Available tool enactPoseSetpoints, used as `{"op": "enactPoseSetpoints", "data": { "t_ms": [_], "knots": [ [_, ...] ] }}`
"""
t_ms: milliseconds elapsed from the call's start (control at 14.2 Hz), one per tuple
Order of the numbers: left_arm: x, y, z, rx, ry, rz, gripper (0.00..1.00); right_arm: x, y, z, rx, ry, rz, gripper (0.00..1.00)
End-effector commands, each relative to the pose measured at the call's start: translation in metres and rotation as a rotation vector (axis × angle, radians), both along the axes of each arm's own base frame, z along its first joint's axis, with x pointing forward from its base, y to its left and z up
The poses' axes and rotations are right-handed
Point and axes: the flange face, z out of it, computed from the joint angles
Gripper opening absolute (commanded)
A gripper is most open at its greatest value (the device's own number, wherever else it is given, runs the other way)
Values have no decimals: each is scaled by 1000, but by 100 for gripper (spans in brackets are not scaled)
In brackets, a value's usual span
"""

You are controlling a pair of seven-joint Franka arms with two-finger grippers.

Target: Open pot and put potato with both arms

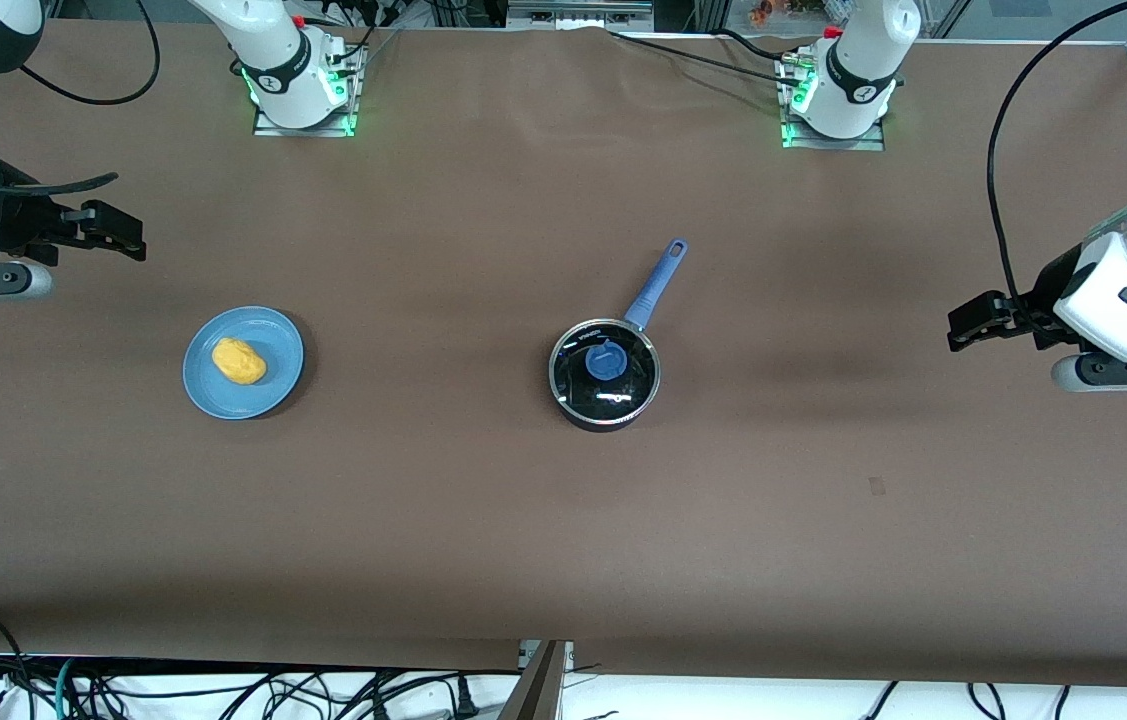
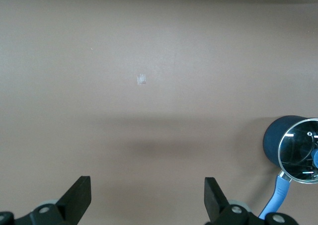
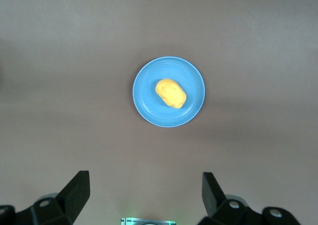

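Pot (image 1: 604, 375): lid (image 1: 605, 368) on, contents unseen. Plate (image 1: 243, 362), toward the right arm's end: held potato (image 1: 239, 361). Left gripper (image 1: 968, 326) and right gripper (image 1: 123, 236): released, over bare table (image 1: 443, 500).

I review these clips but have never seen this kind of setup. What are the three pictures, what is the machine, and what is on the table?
Two white robot arms stand at a brown table. The big picture looks down from a high camera facing them. The two smaller pictures come from cameras on each arm's wrist, looking down past its own black fingers.

The left gripper hangs over bare table at its own end, open and holding nothing; its wrist view shows its fingers spread wide. The right gripper hangs at the right arm's end, also open and empty.

On the table sits a black pot with a blue handle, its glass lid on. Toward the right arm's end, a potato lies on a blue plate. Nothing is being held.
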Motion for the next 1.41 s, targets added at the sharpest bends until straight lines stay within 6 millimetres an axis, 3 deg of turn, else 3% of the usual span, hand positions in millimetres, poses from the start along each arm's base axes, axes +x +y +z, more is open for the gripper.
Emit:
{"op": "enactPoseSetpoints", "data": {
  "t_ms": [0,988,1129,1341],
  "knots": [
    [-2,4,4,-11,-17,-15,100,3,0,4,14,-7,-8,100],
    [-4,0,5,-11,-16,-15,100,3,-2,4,15,-7,-14,100],
    [-5,-9,5,-12,-16,-9,100,3,0,4,15,-7,-11,100],
    [-6,-43,0,-10,-9,43,100,3,-2,4,15,-7,-14,100]
  ]
}}
